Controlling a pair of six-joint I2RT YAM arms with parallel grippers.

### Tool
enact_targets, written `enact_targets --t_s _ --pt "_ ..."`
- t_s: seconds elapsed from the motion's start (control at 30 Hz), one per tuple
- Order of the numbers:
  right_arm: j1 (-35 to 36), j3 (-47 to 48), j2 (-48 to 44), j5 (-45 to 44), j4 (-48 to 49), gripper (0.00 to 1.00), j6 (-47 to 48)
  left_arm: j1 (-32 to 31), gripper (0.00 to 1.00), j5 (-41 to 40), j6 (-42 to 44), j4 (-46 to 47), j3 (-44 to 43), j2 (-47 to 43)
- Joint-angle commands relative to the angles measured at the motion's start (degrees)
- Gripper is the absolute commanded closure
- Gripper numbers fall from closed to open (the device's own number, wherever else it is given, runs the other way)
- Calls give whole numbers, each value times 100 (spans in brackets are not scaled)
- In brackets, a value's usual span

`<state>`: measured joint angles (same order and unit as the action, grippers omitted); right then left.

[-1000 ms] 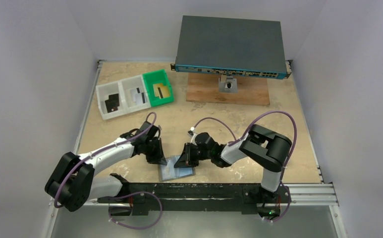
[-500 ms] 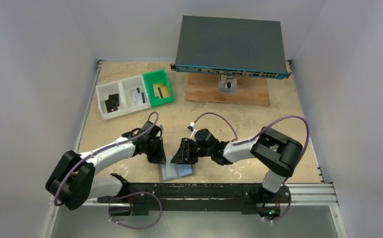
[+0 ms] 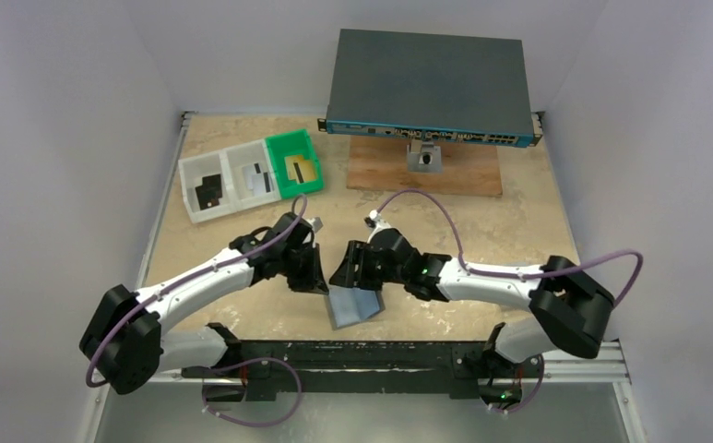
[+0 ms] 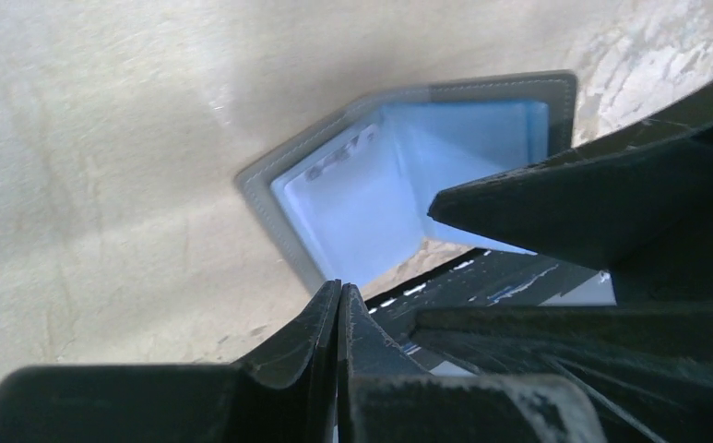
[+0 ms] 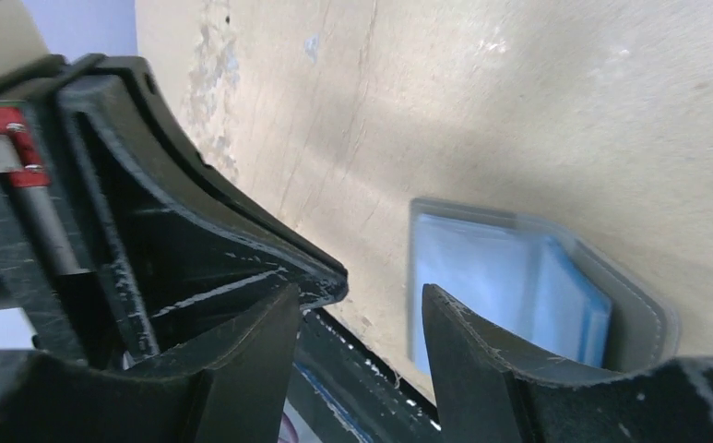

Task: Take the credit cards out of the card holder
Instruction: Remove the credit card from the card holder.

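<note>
Scuffed tabletop (image 3: 518, 231), card holder (image 3: 354, 306); white walls (image 3: 57, 111)

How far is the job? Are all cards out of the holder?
Done: credit cards lie in the trays, black, silver, gold. In hand: nothing; the card holder lies open, the right gripper open near it, the left gripper shut, empty. Left: perhaps nothing; its visible blue pockets show no card.
</note>
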<state>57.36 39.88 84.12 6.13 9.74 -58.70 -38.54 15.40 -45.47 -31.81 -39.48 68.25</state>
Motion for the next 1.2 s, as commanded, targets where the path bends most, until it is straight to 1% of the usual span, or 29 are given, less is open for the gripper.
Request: enact_targets --t_s 0.0,0.13,0.27,0.37,0.47,0.5,0.6,0.73,0.83,0.97,1.17 --pt "12 182 -601 -723 -881 47 271 -223 100 252 -68 235 -352 400" --pt "12 56 -838 -799 -936 46 254 -393 100 199 -191 347 -541 773" --pt "11 50 -590 -838 -969 47 288 -404 100 -150 -356 250 -526 743" --pt "16 -156 -534 -710 -768 47 206 -402 100 -45 -402 362 -478 769" --pt "0 -371 -597 -548 -532 47 32 -416 100 212 -565 706 -407 829" --pt "3 -344 -617 -597 -621 47 75 -417 100 233 -605 734 -425 890" --pt "7 -127 -622 -1147 -1254 47 232 -434 100 149 -717 804 -417 950" --pt "16 1 -641 -1456 -1786 43 371 -445 100 134 -723 794 -462 1026" --pt "20 20 -569 -1566 -1936 39 412 -448 100 162 -700 818 -488 1091" --pt "27 29 -428 -1611 -2066 40 380 -482 100 200 -700 844 -559 1151" --pt "108 157 -570 -1815 -2471 41 372 -539 100 187 -703 835 -590 1184"
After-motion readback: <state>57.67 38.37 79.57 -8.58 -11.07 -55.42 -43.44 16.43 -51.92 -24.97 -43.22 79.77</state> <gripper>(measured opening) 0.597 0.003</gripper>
